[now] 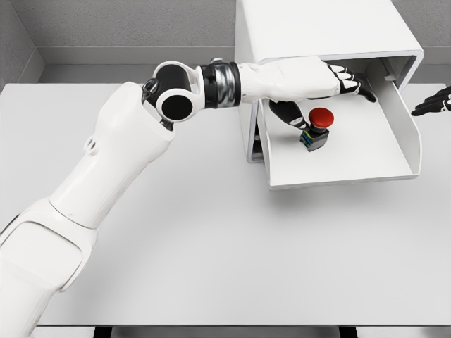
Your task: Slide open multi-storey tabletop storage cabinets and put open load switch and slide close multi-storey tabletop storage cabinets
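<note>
- Red-capped load switch [318, 127] sits in the open drawer [338, 158]; my left hand [331, 79] hovers above, fingers loose, gripping nothing.
- Withdrawing carelessly, I could topple the switch.
- Right hand [433, 103]: fingertips only; grip unclear.

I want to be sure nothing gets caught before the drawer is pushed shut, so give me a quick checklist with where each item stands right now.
1. Drawer pulled out of the cabinet: ok.
2. Red-button switch lying inside the drawer: ok.
3. Switch released by the left hand: cannot tell; the thumb is beside it, contact unclear.
4. Left hand out of the drawer opening: not ok, it reaches over the drawer.
5. Right hand off the drawer: ok, only dark fingertips show at the right edge.
6. Switch low enough to pass under the cabinet: cannot tell.
</note>
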`<action>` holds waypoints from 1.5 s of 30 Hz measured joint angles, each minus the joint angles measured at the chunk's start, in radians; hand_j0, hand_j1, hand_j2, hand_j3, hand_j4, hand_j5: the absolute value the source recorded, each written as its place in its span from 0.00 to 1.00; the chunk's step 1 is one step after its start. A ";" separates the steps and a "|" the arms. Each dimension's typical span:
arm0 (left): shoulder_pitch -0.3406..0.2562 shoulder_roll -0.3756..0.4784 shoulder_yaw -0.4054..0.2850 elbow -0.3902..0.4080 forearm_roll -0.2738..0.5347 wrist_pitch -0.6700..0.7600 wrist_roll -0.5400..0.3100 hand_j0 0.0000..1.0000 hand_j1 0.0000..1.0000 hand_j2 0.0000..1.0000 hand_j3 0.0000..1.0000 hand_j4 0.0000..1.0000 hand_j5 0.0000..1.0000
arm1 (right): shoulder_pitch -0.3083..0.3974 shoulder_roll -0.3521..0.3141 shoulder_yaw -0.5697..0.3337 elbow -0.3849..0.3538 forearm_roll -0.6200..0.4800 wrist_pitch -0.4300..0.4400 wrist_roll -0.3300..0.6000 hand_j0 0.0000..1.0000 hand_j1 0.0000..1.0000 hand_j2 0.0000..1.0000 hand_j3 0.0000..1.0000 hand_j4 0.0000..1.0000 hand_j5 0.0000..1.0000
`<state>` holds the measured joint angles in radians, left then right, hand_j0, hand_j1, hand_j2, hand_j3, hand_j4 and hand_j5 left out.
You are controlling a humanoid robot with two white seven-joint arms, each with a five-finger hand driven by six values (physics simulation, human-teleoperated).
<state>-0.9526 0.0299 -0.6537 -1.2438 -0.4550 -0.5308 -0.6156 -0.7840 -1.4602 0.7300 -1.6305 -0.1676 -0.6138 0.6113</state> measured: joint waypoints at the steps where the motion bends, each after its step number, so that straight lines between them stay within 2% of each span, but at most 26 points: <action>1: 0.002 0.001 0.000 -0.002 0.001 0.001 0.000 0.95 0.95 0.95 0.95 0.95 0.95 | 0.002 0.000 0.001 -0.001 0.000 0.000 0.000 1.00 1.00 1.00 1.00 1.00 1.00; 5: 0.000 0.020 -0.003 -0.022 0.016 0.002 -0.003 0.95 0.95 0.95 0.95 0.95 0.95 | 0.001 0.001 0.003 -0.004 0.000 0.000 0.000 1.00 1.00 1.00 1.00 1.00 1.00; 11: -0.025 0.131 -0.013 -0.113 0.157 0.008 0.003 0.97 0.97 0.97 0.97 0.97 0.97 | 0.002 0.001 0.004 -0.005 0.001 0.000 0.000 1.00 1.00 1.00 1.00 1.00 1.00; 14: -0.038 0.287 -0.055 -0.229 0.339 0.015 0.004 1.00 1.00 1.00 1.00 1.00 1.00 | 0.003 0.001 0.004 -0.007 0.002 0.000 0.000 1.00 1.00 1.00 1.00 1.00 1.00; 17: -0.021 0.512 -0.090 -0.361 0.538 0.019 0.004 1.00 1.00 1.00 1.00 1.00 1.00 | 0.035 0.008 0.004 -0.015 -0.002 0.002 -0.001 1.00 1.00 1.00 1.00 1.00 1.00; 19: -0.005 0.638 -0.106 -0.422 0.632 0.019 0.004 1.00 1.00 1.00 1.00 1.00 1.00 | 0.067 0.023 0.004 -0.021 -0.005 0.001 -0.022 1.00 1.00 1.00 1.00 1.00 1.00; 22: -0.002 0.751 -0.119 -0.465 0.720 0.019 0.004 1.00 1.00 1.00 1.00 1.00 1.00 | 0.109 0.056 0.005 -0.025 -0.028 -0.001 -0.057 1.00 1.00 1.00 1.00 1.00 1.00; 28: 0.020 0.811 -0.124 -0.486 0.762 0.019 0.004 1.00 1.00 1.00 1.00 1.00 1.00 | 0.130 0.079 0.002 -0.026 -0.061 0.000 -0.098 1.00 1.00 1.00 1.00 1.00 1.00; 45: 0.015 0.811 -0.126 -0.482 0.767 0.019 0.004 1.00 1.00 1.00 1.00 1.00 1.00 | 0.132 0.047 -0.009 -0.051 -0.103 0.001 -0.176 1.00 1.00 1.00 1.00 1.00 1.00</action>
<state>-0.9373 0.8406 -0.7800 -1.7257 0.3120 -0.5116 -0.6113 -0.6520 -1.4130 0.7213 -1.6820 -0.2710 -0.6132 0.4349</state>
